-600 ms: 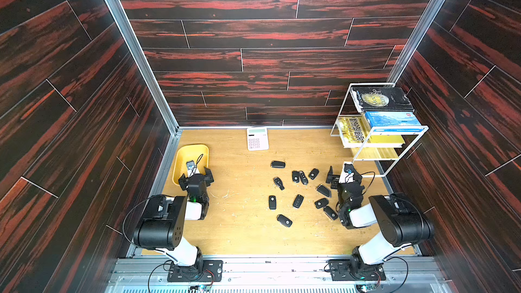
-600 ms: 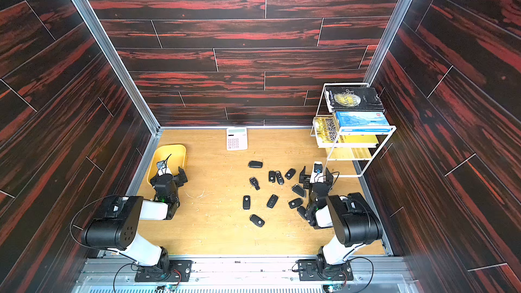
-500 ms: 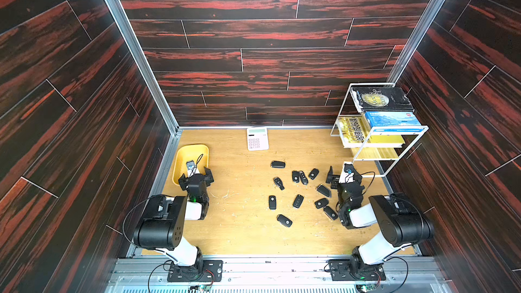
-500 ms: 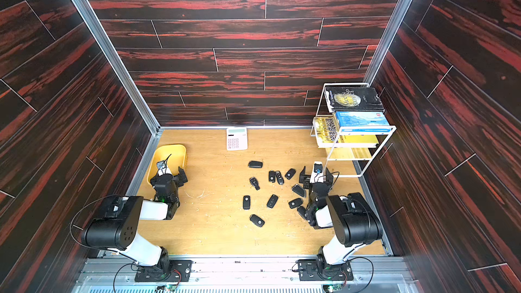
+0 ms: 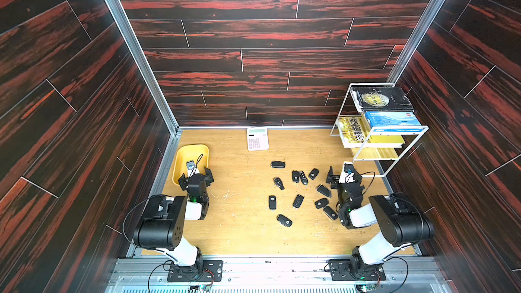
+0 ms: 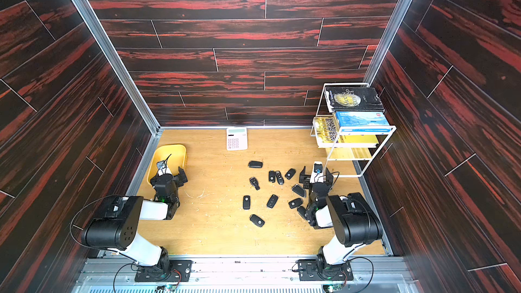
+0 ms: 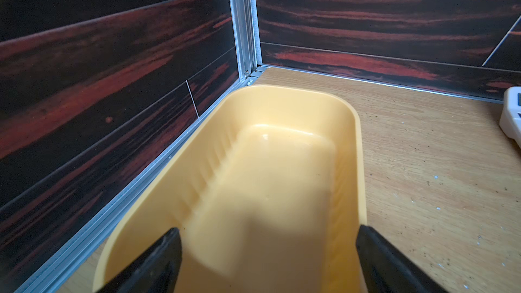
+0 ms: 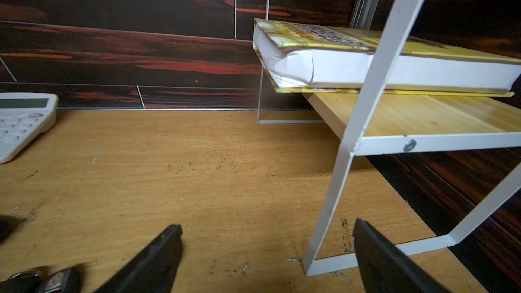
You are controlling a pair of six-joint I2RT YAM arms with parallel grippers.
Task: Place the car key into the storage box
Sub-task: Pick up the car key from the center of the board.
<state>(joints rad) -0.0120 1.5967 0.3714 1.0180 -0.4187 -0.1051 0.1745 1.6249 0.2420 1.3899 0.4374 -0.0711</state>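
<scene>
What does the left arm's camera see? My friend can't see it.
A yellow storage box, nothing showing inside, lies on the wooden table in a dark red corner. The left gripper hangs over its near end, black fingers wide apart, holding nothing. A white calculator peeks in.

The storage box [image 7: 284, 88] is cut off at the end nearest the left gripper [image 7: 267, 229]. To one side of the right gripper [image 8: 267, 224], blurry car keys [image 8: 60, 280] and the calculator [image 8: 22, 125] are cut off too.

Eleven car keys [image 5: 284, 220], three books [image 5: 380, 99], one calculator [image 5: 257, 139], one storage box [image 5: 194, 150], one rack [image 5: 375, 159].
</scene>
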